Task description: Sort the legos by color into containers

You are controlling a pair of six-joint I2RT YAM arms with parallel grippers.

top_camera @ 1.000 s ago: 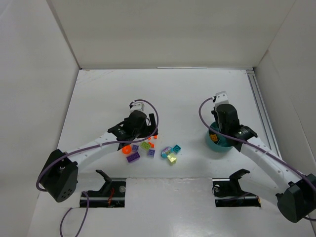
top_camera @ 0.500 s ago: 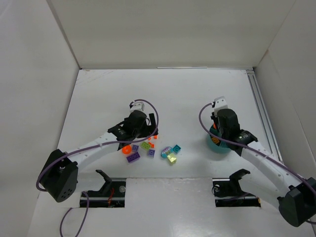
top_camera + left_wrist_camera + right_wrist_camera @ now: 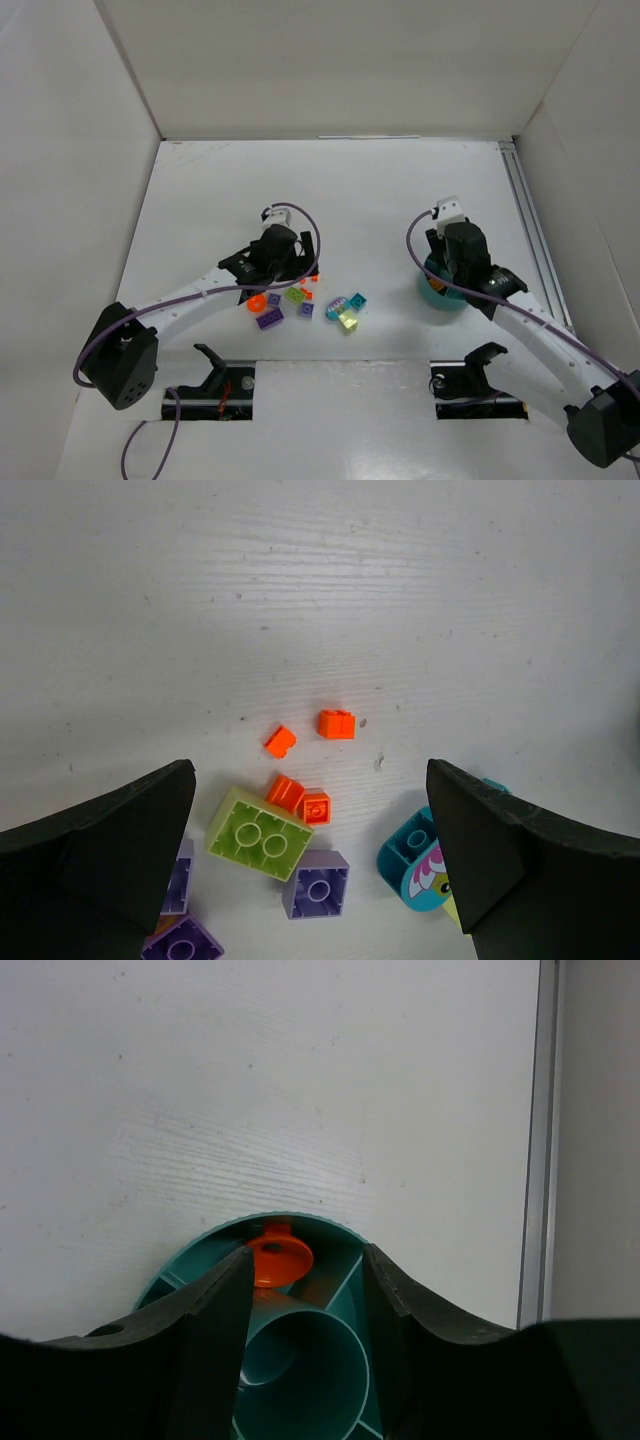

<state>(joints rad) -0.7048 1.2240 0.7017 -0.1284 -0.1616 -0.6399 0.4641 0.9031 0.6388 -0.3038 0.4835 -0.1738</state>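
Note:
The legos lie in a loose cluster on the white table (image 3: 305, 300). The left wrist view shows small orange bricks (image 3: 337, 724), a lime green brick (image 3: 260, 833), purple bricks (image 3: 316, 884) and a teal piece with a bird picture (image 3: 420, 865). My left gripper (image 3: 300, 258) hangs just above the cluster's far side, jaws wide open and empty (image 3: 310, 770). My right gripper (image 3: 442, 275) is over the round teal bowl (image 3: 440, 302), open, its fingers (image 3: 215, 1320) either side of the bowl's centre tube (image 3: 300, 1370). An orange piece (image 3: 278, 1257) lies in a far compartment.
A yellow translucent brick (image 3: 348, 320) and an orange round piece (image 3: 257, 302) lie at the cluster's near side. A metal rail (image 3: 530, 230) runs along the table's right edge, also seen in the right wrist view (image 3: 533, 1140). White walls enclose the table.
My right gripper has shifted slightly towards the near edge and lower over the bowl. The left arm and the brick cluster have not visibly moved.

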